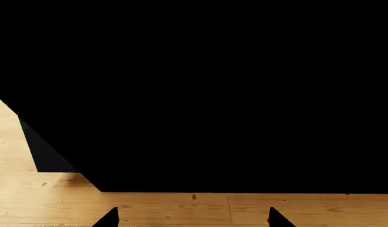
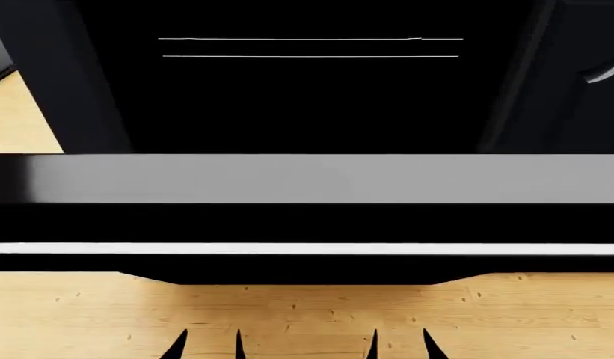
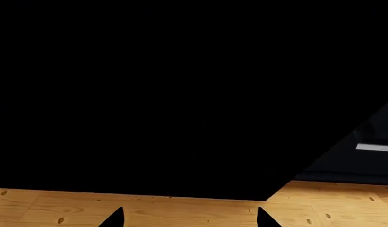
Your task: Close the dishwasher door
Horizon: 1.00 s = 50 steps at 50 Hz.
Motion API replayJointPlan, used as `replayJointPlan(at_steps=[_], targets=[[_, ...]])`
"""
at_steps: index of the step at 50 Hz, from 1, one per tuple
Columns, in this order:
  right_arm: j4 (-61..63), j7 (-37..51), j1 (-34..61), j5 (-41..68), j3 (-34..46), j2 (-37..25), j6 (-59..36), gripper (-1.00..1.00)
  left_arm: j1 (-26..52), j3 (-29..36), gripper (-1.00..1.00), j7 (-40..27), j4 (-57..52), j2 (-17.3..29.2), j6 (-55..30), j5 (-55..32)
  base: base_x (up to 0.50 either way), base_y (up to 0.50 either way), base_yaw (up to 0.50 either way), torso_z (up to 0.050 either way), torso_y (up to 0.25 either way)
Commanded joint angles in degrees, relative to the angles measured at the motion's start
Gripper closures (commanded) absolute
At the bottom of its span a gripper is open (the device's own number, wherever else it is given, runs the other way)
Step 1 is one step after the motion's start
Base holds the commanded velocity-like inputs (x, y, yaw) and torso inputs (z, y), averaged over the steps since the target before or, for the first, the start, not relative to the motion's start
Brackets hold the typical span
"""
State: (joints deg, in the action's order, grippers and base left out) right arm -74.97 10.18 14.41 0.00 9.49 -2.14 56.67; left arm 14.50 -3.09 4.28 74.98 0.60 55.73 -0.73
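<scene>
The wide flat black dishwasher door [image 2: 307, 179] hangs open, grey top edge up, pale edge strip showing; both pincers spread wide.

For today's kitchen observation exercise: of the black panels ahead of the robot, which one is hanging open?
The dishwasher door, tilted partly open with its grey top edge up. The framed cabinet door beside it stands upright.

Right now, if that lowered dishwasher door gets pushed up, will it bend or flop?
Probably not: the dishwasher door looks like one wide, flat, rigid panel. It would likely swing up as a whole, about a hinge at its far edge. Its smooth, plain face might let an end effector slip.
</scene>
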Motion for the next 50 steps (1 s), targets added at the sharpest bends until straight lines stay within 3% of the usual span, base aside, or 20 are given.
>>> replayJointPlan(at_steps=[1, 50], targets=[[-0.01, 0.05, -0.01, 0.14, -0.35, -0.12, -0.02, -1.00, 0.00, 0.42, -1.00, -0.05, 0.01, -0.14, -0.01, 0.14, 0.00, 0.00, 0.00, 0.000, 0.000], [-0.01, -0.61, -0.03, 0.19, -0.94, -0.07, 0.49, -1.00, 0.02, 0.53, -1.00, -0.13, 0.01, -0.15, 0.00, 0.12, 0.07, 0.00, 0.00, 0.000, 0.000]])
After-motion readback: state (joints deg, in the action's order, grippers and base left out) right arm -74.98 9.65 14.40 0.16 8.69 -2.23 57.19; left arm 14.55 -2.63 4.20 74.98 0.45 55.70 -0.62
